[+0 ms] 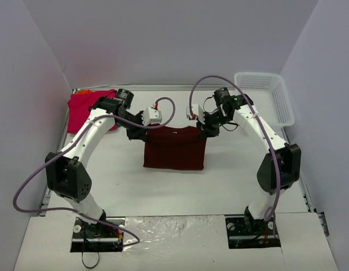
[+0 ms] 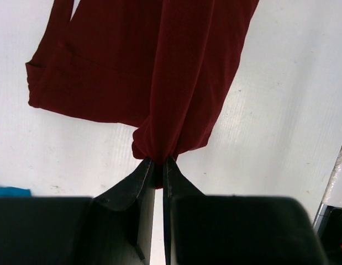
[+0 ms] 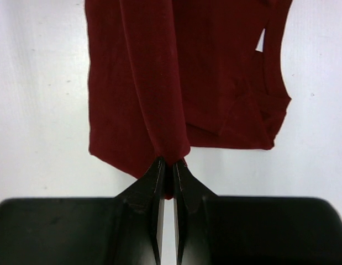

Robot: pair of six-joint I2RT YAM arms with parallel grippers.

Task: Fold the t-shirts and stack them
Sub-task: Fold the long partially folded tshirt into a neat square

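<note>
- The table point(image 1: 230, 186) fills the middle of the top view: a flat white surface, matt, with faint scuffs and specks that show in the wrist views.
- A pale grey-lavender back wall point(image 1: 174, 39) spans the top of the frame, plain and unmarked.
- The left wall point(image 1: 22, 113) and the right wall point(image 1: 326, 84) are the same colour and slant inward, closing the table in on three sides.
- A white mesh basket point(image 1: 282, 107) sits at the upper right, against the right wall.
- A crinkled clear plastic sheet point(image 1: 174, 228) lies at the bottom centre.
- A metal rail point(image 1: 307, 195) runs along the table's right edge.
- The light is soft and even, with weak shadows.
</note>
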